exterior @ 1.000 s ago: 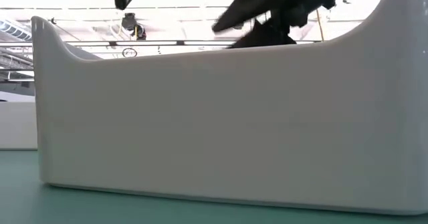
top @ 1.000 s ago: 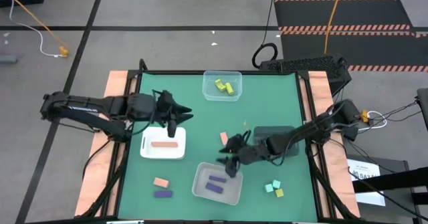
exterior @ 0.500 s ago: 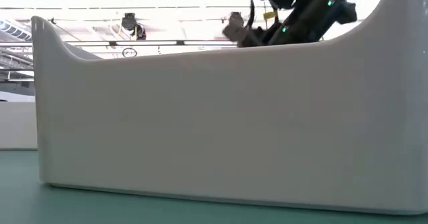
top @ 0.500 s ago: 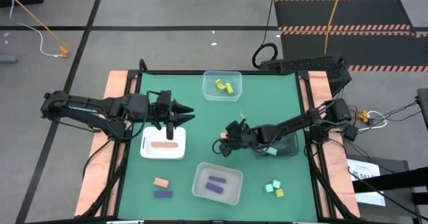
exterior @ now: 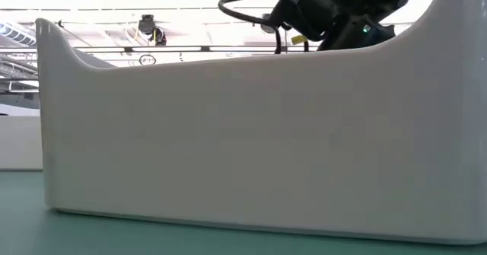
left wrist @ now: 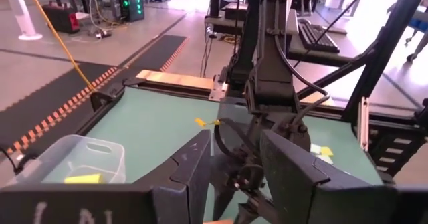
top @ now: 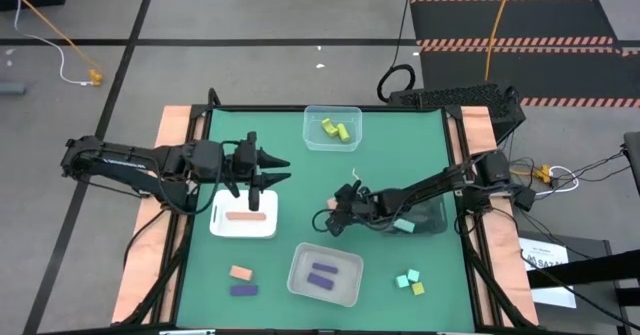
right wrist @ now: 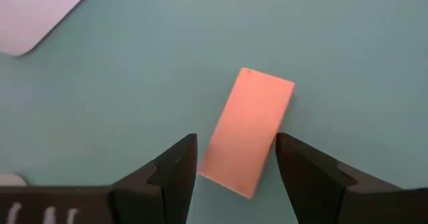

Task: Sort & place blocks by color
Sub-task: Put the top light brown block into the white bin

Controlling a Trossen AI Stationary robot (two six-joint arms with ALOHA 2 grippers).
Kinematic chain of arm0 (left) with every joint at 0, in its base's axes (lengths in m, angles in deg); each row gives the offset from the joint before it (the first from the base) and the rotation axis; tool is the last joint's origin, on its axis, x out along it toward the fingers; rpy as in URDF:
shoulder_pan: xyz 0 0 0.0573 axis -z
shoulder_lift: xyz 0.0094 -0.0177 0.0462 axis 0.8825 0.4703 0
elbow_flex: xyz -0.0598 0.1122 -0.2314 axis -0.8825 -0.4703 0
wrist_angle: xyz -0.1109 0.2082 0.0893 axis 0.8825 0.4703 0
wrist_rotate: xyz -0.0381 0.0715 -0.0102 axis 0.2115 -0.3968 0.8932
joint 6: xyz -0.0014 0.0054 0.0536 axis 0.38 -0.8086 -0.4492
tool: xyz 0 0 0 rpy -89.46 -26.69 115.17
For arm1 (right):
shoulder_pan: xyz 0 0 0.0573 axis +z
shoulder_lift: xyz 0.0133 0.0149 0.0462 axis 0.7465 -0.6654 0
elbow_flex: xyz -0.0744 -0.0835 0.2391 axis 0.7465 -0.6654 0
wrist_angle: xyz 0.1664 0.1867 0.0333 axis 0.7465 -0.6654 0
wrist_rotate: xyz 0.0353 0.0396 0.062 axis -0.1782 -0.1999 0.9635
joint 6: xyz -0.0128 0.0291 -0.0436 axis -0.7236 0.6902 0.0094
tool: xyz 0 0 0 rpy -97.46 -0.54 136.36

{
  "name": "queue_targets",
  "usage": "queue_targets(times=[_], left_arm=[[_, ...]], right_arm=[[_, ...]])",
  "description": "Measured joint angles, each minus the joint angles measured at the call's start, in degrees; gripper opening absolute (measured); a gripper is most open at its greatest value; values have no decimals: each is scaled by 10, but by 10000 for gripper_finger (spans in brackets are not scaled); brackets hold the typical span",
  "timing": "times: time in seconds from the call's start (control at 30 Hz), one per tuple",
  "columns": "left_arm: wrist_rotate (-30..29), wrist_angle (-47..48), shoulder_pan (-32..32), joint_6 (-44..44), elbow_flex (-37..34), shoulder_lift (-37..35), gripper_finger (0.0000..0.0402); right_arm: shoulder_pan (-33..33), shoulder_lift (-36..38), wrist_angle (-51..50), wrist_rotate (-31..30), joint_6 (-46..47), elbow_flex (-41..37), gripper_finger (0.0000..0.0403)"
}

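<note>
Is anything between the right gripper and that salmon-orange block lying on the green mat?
Nothing visible. The right gripper is open right over the salmon-orange rectangular block, one finger on each side of it, with only bare green table mat around it.

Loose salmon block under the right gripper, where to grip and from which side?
Grip the salmon block across its two long sides, near the middle, coming straight down from above. It lies flat on the mat, a narrow bar with bare mat all around. The right gripper is open and already straddles its near end, fingers roughly parallel to those sides.
</note>
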Motion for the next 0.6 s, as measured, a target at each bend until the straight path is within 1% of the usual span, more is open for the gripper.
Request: queue_targets(times=[0.1,0.23,0.37,0.47,0.6], left_arm=[[0,1,0,-13,0,0,131],[0,6,0,-18,0,0,131],[0,24,0,-17,0,0,131],[0,37,0,-6,0,0,131],[-1,48,0,-3,0,0,131]], right_arm=[[0,-18,0,-3,-51,20,194],[0,-52,-5,-5,-146,48,194],[0,-72,-2,-10,-173,60,190],[1,-73,-3,-13,-173,57,171],[0,-73,-16,-12,-174,52,121]])
